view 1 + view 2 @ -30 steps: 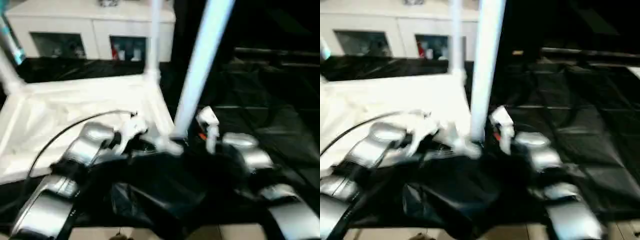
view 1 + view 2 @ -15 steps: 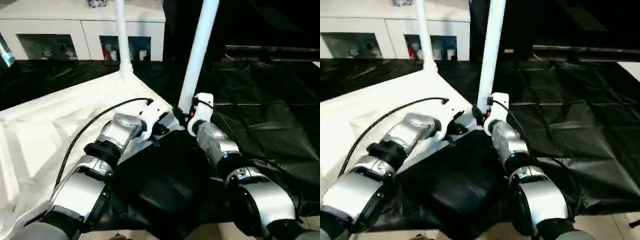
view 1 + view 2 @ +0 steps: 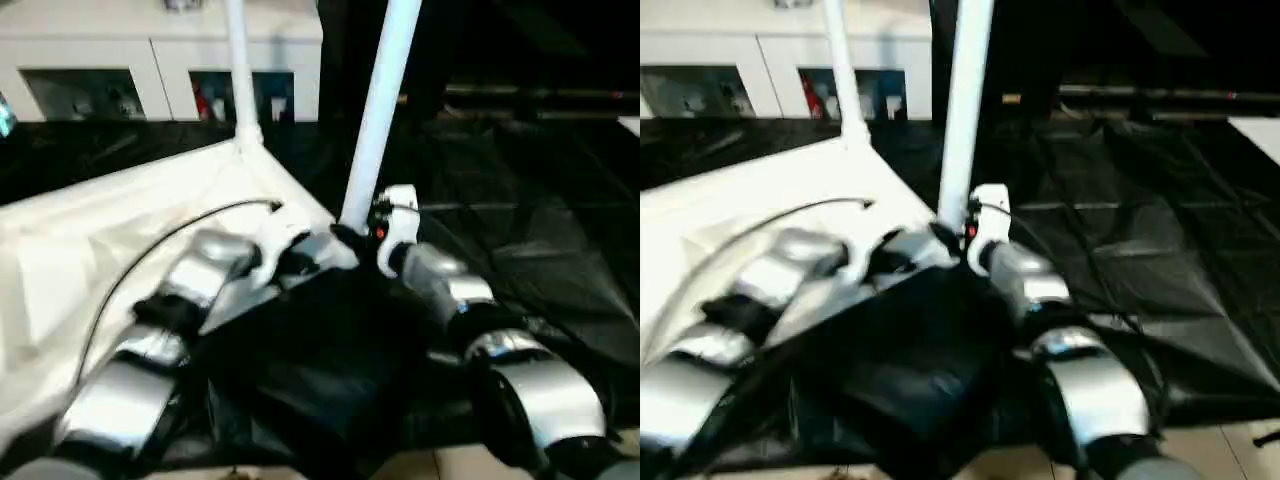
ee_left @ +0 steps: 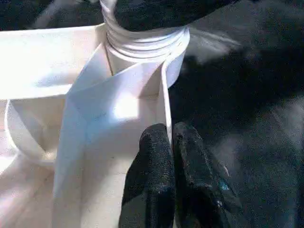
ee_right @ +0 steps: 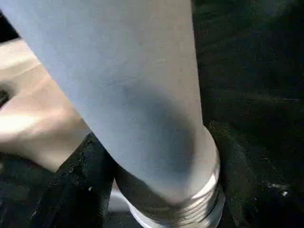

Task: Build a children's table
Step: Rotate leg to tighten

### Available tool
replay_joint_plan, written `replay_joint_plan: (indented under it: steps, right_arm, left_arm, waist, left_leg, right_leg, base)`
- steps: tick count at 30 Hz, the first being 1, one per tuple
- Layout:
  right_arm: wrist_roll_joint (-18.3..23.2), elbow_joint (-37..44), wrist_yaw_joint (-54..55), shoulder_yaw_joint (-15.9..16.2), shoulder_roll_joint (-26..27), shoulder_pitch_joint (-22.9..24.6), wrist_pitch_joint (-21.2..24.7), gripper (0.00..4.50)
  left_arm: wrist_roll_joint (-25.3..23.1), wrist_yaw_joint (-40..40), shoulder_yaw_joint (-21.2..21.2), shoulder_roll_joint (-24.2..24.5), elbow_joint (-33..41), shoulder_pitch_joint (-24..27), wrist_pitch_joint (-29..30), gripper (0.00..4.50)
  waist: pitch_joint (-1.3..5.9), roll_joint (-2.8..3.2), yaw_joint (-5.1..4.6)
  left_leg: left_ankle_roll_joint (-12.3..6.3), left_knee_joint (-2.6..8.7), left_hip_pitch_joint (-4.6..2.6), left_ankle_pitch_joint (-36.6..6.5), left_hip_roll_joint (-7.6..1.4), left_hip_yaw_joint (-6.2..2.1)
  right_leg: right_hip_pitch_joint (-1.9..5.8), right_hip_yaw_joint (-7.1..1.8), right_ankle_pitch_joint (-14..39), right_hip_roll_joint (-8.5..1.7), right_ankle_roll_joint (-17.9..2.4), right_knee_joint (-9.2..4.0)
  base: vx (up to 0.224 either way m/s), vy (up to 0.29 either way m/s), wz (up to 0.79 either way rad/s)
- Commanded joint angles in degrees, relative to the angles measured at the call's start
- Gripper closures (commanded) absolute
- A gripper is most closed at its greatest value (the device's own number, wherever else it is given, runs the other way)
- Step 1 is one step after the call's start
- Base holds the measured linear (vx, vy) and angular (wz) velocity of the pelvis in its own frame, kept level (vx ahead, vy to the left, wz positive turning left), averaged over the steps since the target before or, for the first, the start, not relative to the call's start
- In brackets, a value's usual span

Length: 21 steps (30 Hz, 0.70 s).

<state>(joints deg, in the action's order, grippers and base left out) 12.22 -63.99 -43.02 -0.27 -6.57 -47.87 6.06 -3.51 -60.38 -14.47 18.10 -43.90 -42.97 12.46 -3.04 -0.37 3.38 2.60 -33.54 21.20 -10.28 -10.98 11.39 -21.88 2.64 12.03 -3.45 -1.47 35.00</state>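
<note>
Leg upright in tabletop corner.

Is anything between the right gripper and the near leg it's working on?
Nothing visible: the right gripper sits at the base of the near leg, a finger against its threaded end by the tabletop corner.

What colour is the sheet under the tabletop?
Black, glossy and creased sheet; best seen in the right eye view.
</note>
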Motion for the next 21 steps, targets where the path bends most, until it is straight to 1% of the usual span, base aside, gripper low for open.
replay_joint_plan:
  steps: [1, 2, 3, 4, 5, 6, 7, 8, 9, 10, 11, 13, 15, 17, 21]
  right_arm:
    - [-3.2, -3.6, -6.3, 3.0, -1.7, 4.0, 4.3, 1.80]
    - [-3.7, -2.7, -10.6, 4.0, -3.0, 4.7, 4.4, 1.80]
    - [-3.9, -2.3, -13.0, 4.5, -3.7, 5.0, 4.5, 1.80]
    - [-4.3, -1.3, -17.3, 5.6, -5.2, 5.8, 4.7, 1.80]
    - [-4.4, -0.5, -21.1, 6.5, -6.7, 6.4, 5.1, 1.80]
    - [-4.5, 0.0, -23.1, 7.1, -7.5, 6.8, 5.3, 1.80]
    - [-4.6, 0.4, -24.6, 7.5, -8.2, 7.0, 5.5, 1.80]
    - [-4.7, 0.9, -26.5, 8.0, -9.0, 7.3, 5.6, 1.80]
    - [-4.8, 1.2, -27.6, 8.3, -9.5, 7.5, 5.7, 1.80]
    - [-4.8, 1.5, -28.6, 8.5, -9.8, 7.7, 5.8, 1.80]
    - [-4.9, 1.9, -30.0, 8.8, -10.3, 7.9, 6.0, 1.80]
    - [-5.4, 2.4, -32.1, 9.2, -11.0, 8.2, 6.2, 1.80]
    - [-5.5, 3.0, -33.2, 9.4, -11.3, 8.6, 6.5, 1.80]
    - [-5.4, 3.7, -33.7, 9.8, -11.4, 9.1, 6.5, 1.80]
    - [-5.5, 3.7, -31.6, 9.9, -10.6, 9.5, 5.9, 1.80]
  left_arm:
    - [4.5, -12.5, -3.0, -1.0, 5.7, 0.8, -2.9, 4.50]
    - [4.8, -14.4, -3.3, 0.0, 6.9, 1.5, -3.1, 4.50]
    - [4.9, -15.4, -3.5, 0.6, 7.5, 1.8, -3.3, 4.50]
    - [5.0, -17.2, -3.9, 1.6, 8.3, 2.3, -3.6, 4.50]
    - [5.3, -18.7, -4.2, 2.4, 9.0, 2.7, -3.7, 4.50]
    - [5.6, -19.9, -4.3, 2.9, 9.3, 2.9, -3.7, 4.50]
    - [6.0, -20.8, -4.4, 3.2, 9.7, 3.1, -3.7, 4.50]
    - [6.2, -22.1, -4.7, 3.8, 10.4, 3.4, -3.1, 4.50]
    - [6.4, -23.0, -4.8, 4.2, 10.8, 3.6, -2.9, 4.50]
    - [6.5, -23.7, -4.9, 4.6, 11.2, 3.8, -2.8, 4.50]
    - [6.5, -24.6, -5.1, 5.1, 11.7, 4.0, -2.5, 4.50]
    - [6.3, -25.3, -5.2, 5.6, 12.1, 4.3, -2.5, 4.50]
    - [6.4, -25.6, -5.3, 5.8, 12.3, 4.4, -2.5, 4.50]
    - [6.5, -25.6, -5.3, 5.8, 12.3, 4.3, -2.5, 4.50]
    - [6.5, -24.5, -5.0, 5.2, 12.2, 4.3, -2.5, 4.50]
  waist:
    - [3.50, 0.72, 0.40]
    - [3.56, 0.71, 0.52]
    - [3.51, 0.73, 0.66]
    - [3.49, 0.66, 0.99]
    - [3.47, 0.21, 1.01]
    - [3.42, 0.33, 1.27]
    - [3.29, 0.43, 1.70]
    - [3.28, 0.32, 1.74]
    - [3.19, 0.38, 1.89]
    - [3.06, 0.39, 1.83]
    - [3.01, 0.42, 1.86]
    - [3.02, 0.30, 1.79]
    - [3.03, 0.30, 1.87]
    - [3.13, 0.26, 1.96]
    - [3.19, 0.27, 2.00]
  left_leg:
    - [-1.47, 4.09, -0.87, -11.2, -3.22, -1.18]
    - [-1.82, 4.03, -0.89, -10.7, -3.23, -1.19]
    - [-1.98, 3.97, -1.00, -10.8, -3.27, -1.09]
    - [-2.16, 3.96, -1.06, -11.0, -3.23, -1.09]
    - [-2.31, 3.95, -1.05, -11.0, -3.30, -0.98]
    - [-2.36, 3.99, -1.09, -11.0, -3.34, -1.06]
    - [-2.10, 4.06, -1.33, -11.6, -3.38, -0.96]
    - [-1.85, 4.12, -1.36, -12.0, -3.39, -0.98]
    - [-1.17, 4.31, -1.41, -13.3, -3.52, -1.11]
    - [-0.89, 4.39, -1.39, -13.9, -3.50, -1.09]
    - [-0.18, 4.54, -1.58, -15.1, -3.52, -1.19]
    - [0.26, 4.56, -1.57, -15.7, -3.47, -1.22]
    - [0.31, 4.54, -1.58, -15.3, -3.43, -1.20]
    - [0.00, 4.50, -1.45, -14.1, -3.39, -1.22]
    - [-0.13, 4.44, -1.46, -13.3, -3.37, -1.18]
  right_leg:
    - [2.04, -2.41, 3.6, -5.00, -15.1, -3.49]
    - [2.08, -2.34, 2.4, -5.01, -15.6, -3.30]
    - [1.95, -2.38, 2.4, -5.06, -15.9, -3.32]
    - [2.02, -2.39, 3.2, -5.14, -15.8, -3.52]
    - [2.00, -2.45, 3.4, -5.12, -15.8, -3.49]
    - [2.00, -2.46, 4.0, -5.21, -15.8, -3.51]
    - [1.70, -2.53, 5.7, -5.18, -15.4, -3.71]
    - [1.69, -2.52, 6.6, -5.22, -15.3, -3.74]
    - [1.64, -2.52, 9.0, -5.37, -14.9, -3.91]
    - [1.52, -2.57, 10.1, -5.32, -14.7, -4.05]
    - [1.43, -2.60, 12.0, -5.36, -14.2, -4.22]
    - [1.43, -2.69, 13.2, -5.36, -13.7, -4.28]
    - [1.38, -2.71, 13.3, -5.39, -13.7, -4.34]
    - [1.48, -2.66, 12.0, -5.31, -13.7, -4.21]
    - [1.47, -2.61, 10.8, -5.30, -13.9, -4.13]
  base:
    - [0.000, 0.000, 0.00]
    - [0.000, 0.000, 0.00]
    - [0.000, 0.000, 0.00]
    - [0.000, 0.000, 0.00]
    - [0.000, 0.000, 0.00]
    - [0.000, 0.000, 0.00]
    - [0.000, 0.000, 0.00]
    - [0.000, 0.000, 0.00]
    - [0.000, 0.000, 0.00]
    - [0.000, 0.000, 0.00]
    - [0.000, 0.000, 0.00]
    - [0.000, 0.000, 0.00]
    - [0.000, 0.000, 0.00]
    - [0.000, 0.000, 0.00]
    - [0.000, 0.000, 0.00]
